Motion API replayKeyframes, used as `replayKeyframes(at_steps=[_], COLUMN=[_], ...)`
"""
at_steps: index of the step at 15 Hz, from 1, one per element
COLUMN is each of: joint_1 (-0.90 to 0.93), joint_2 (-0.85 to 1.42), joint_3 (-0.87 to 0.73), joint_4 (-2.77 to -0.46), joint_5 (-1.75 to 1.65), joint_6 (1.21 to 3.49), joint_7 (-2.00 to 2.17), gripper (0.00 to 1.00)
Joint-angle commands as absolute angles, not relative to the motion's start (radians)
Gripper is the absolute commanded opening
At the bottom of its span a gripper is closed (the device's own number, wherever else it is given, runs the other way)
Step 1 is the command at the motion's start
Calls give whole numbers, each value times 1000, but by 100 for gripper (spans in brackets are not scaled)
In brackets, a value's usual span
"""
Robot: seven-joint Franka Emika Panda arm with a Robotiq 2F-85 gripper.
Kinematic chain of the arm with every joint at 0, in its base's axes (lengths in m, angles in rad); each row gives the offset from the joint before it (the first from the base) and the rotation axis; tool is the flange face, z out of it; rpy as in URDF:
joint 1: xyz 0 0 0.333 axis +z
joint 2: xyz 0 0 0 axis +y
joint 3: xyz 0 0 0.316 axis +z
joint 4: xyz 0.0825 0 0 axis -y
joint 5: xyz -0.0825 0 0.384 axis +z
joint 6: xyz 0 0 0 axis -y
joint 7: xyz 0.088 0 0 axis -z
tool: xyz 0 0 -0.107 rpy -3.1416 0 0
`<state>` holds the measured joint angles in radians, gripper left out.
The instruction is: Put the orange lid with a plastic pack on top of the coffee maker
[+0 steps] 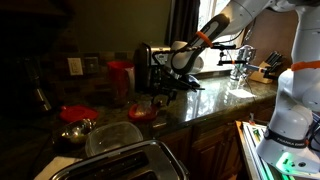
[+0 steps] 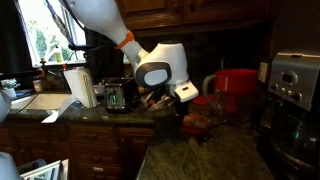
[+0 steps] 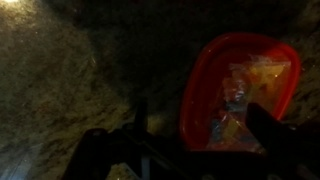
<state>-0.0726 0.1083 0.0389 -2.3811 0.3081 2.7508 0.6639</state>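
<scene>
The pincer [image 3: 180, 135] looks spread to us with nothing pinched, though the wrist view is murky enough that we wouldn't swear to it. The orange lid [image 3: 238, 85] sits on the counter [image 1: 215, 100] just under the pincer, off toward one finger [image 3: 280, 135] rather than centred. The plastic pack [image 3: 245, 92] is lying in it. The coffee maker [image 1: 148, 62] stands right behind the pincer. Our take: slide sideways till one rim edge sits between the fingers, drop down and pinch only the rim. Then lift level and slow so the pack doesn't slip off.
</scene>
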Motion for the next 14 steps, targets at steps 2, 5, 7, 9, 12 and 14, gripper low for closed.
replayKeyframes(at_steps=[2,5,7,9,12,14], joint_1=[-43,-42,-41,-40,-40,-40], joint_2=[112,116,118,120,121,121], joint_3=[6,3,2,2,2,2], joint_4=[-2379,-2377,-2375,-2373,-2372,-2371], joint_5=[315,315,315,315,316,316], joint_6=[2766,2767,2767,2767,2767,2767], joint_7=[658,658,658,658,657,657], gripper=[100,100,100,100,100,100])
